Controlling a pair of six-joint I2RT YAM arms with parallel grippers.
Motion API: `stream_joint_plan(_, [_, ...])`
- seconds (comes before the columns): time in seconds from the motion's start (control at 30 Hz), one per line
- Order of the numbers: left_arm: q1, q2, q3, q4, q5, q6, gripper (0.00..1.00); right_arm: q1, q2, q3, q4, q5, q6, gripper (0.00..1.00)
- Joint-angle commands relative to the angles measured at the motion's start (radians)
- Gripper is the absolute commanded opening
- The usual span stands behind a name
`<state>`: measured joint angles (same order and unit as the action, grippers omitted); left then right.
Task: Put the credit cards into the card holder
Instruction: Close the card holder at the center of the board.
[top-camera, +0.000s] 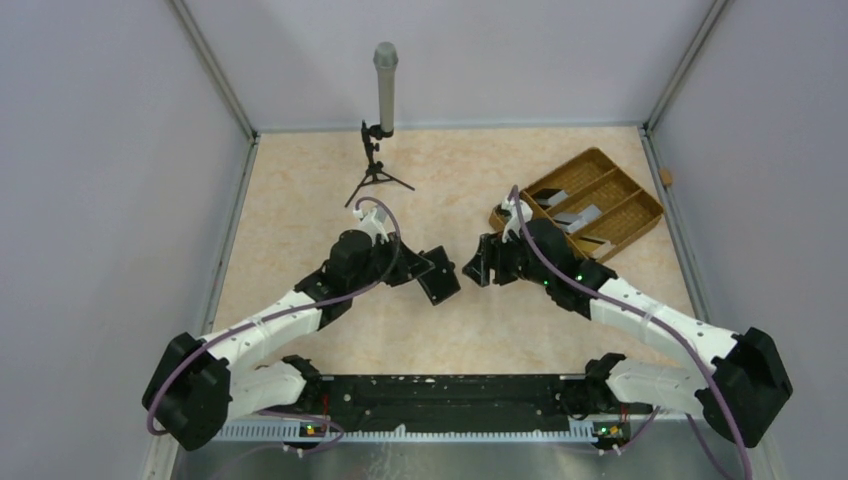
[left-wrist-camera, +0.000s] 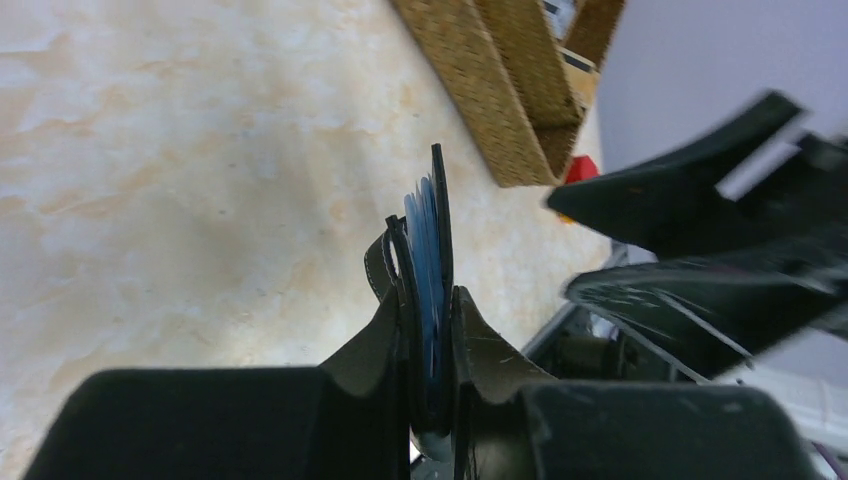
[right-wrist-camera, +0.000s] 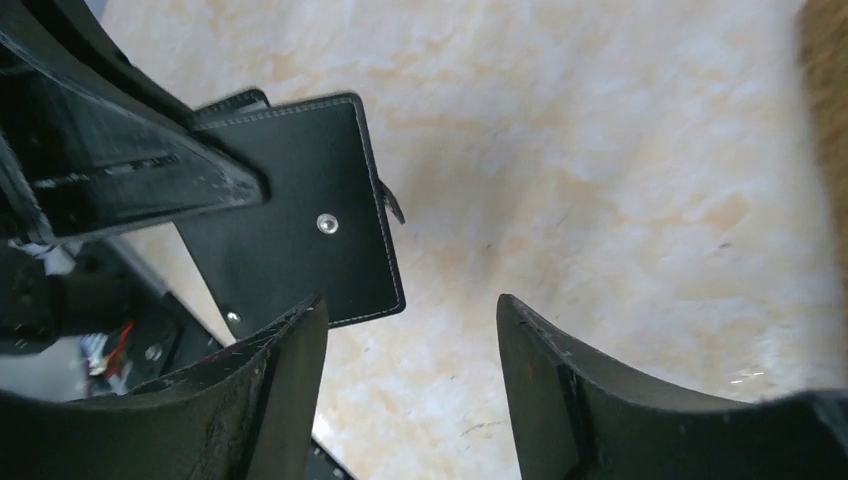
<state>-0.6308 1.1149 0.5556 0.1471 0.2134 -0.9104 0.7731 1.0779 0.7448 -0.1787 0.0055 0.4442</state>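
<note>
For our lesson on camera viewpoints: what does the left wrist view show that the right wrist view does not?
Only left wrist: the wallet seen edge-on, blue lining showing between its covers. Only right wrist: its black outer face, with stitching and a metal stud. Both: the wallet pinched by the left claw, the open right claw nearby, the table.

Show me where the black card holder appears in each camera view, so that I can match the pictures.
Top external: the card holder is near the middle, held by the left gripper.
Left wrist: the card holder is at the centre, edge-on, with its blue lining showing.
Right wrist: the card holder is at the upper left, black face with a snap.
Shared landmark: the beige marbled table.
</note>
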Motion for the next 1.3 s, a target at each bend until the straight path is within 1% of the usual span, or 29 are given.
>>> stream_joint_plan(0.0, [0.006,-0.06,-0.048,0.232,0.156,0.011,0.01,-0.079,0.019,-0.083,0.161,-0.405,0.11,0.6])
stream_joint_plan(0.1, [0.006,-0.081,-0.079,0.284,0.191,-0.01,0.02,-0.08,0.041,-0.104,0.212,-0.469,0.115,0.58])
stream_joint_plan(0.23, [0.005,-0.082,-0.089,0.313,0.238,-0.016,0.03,-0.08,0.051,-0.133,0.26,-0.479,0.126,0.52])
stream_joint_plan(0.33, [0.006,-0.073,-0.093,0.329,0.256,-0.025,0.03,-0.08,0.069,-0.138,0.281,-0.493,0.121,0.43])
stream_joint_plan(0.4, [0.005,-0.066,-0.102,0.352,0.27,-0.036,0.04,-0.08,0.084,-0.139,0.3,-0.511,0.124,0.31])
stream_joint_plan(0.47, [0.006,-0.06,-0.102,0.357,0.273,-0.042,0.1,-0.08,0.095,-0.142,0.325,-0.528,0.137,0.2])
stream_joint_plan(0.53, [0.006,-0.054,-0.103,0.359,0.279,-0.046,0.17,-0.077,0.099,-0.148,0.354,-0.537,0.153,0.12])
stream_joint_plan(0.57, [0.005,-0.05,-0.105,0.36,0.28,-0.05,0.22,-0.076,0.101,-0.149,0.365,-0.538,0.157,0.09])
stream_joint_plan(0.67, [0.006,-0.039,-0.114,0.373,0.281,-0.062,0.33,-0.064,0.114,-0.142,0.387,-0.538,0.165,0.0])
stream_joint_plan(0.73, [0.005,-0.029,-0.119,0.379,0.279,-0.07,0.41,-0.054,0.128,-0.135,0.4,-0.537,0.169,0.0])
stream_joint_plan(0.77, [0.005,-0.026,-0.122,0.38,0.278,-0.073,0.43,-0.048,0.135,-0.131,0.405,-0.534,0.17,0.0])
stream_joint_plan(0.87, [0.004,-0.016,-0.125,0.381,0.276,-0.076,0.44,-0.029,0.155,-0.119,0.412,-0.515,0.173,0.0])
stream_joint_plan(0.9, [0.004,-0.015,-0.127,0.381,0.276,-0.076,0.43,-0.026,0.161,-0.118,0.417,-0.505,0.176,0.0])
stream_joint_plan(0.93, [0.005,-0.016,-0.13,0.381,0.276,-0.075,0.38,-0.024,0.163,-0.118,0.42,-0.495,0.183,0.0])
stream_joint_plan(1.03, [0.005,-0.039,-0.145,0.376,0.253,-0.073,0.17,-0.024,0.155,-0.118,0.403,-0.448,0.195,0.0])
stream_joint_plan(1.1, [0.004,-0.074,-0.155,0.358,0.216,-0.067,0.07,-0.024,0.131,-0.128,0.381,-0.415,0.197,0.0])
stream_joint_plan(1.13, [0.004,-0.095,-0.159,0.347,0.195,-0.063,0.03,-0.026,0.114,-0.134,0.366,-0.4,0.197,0.05])
stream_joint_plan(1.17, [0.004,-0.116,-0.164,0.344,0.177,-0.061,0.0,-0.029,0.096,-0.14,0.353,-0.393,0.194,0.12])
stream_joint_plan(1.23, [0.006,-0.153,-0.169,0.349,0.167,-0.063,0.0,-0.056,0.063,-0.174,0.364,-0.42,0.205,0.26])
stream_joint_plan(1.27, [0.006,-0.168,-0.169,0.358,0.174,-0.065,0.0,-0.071,0.046,-0.195,0.39,-0.462,0.215,0.37])
